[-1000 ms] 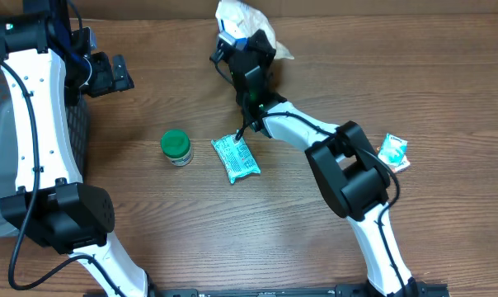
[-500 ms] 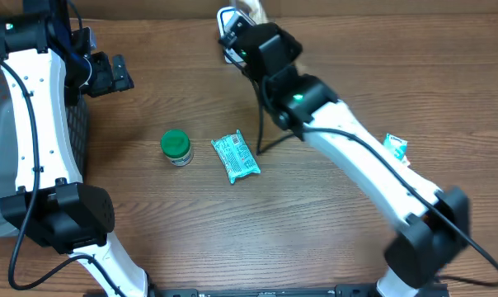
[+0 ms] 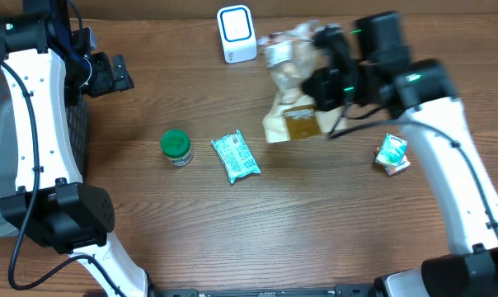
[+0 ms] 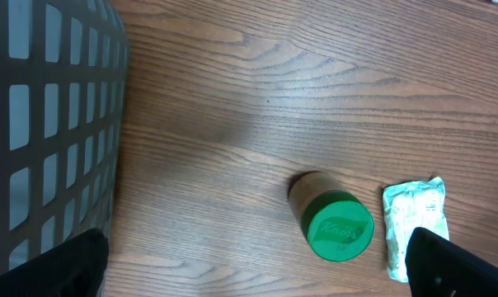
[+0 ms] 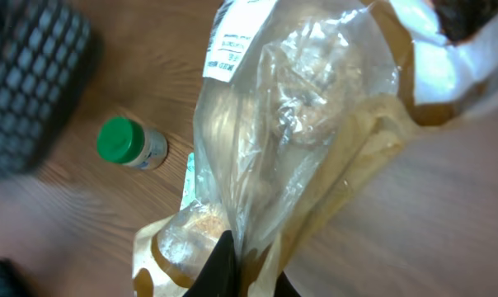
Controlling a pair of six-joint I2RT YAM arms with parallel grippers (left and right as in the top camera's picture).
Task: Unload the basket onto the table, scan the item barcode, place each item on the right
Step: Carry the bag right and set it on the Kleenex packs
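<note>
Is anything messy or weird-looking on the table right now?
Nothing is spilled or broken. The oddest thing is the clear bag, dangling crumpled from the right tool beside the white scanner. The teal packet lies at a slant near the green-capped bottle.

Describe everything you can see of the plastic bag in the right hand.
The plastic bag is clear, crinkled film with pale tan contents, a white printed label at one end and a brown patch at the other. It is pinched in the shut right hand, hanging crumpled, right of the white scanner. Whether it touches the table is unclear.
</note>
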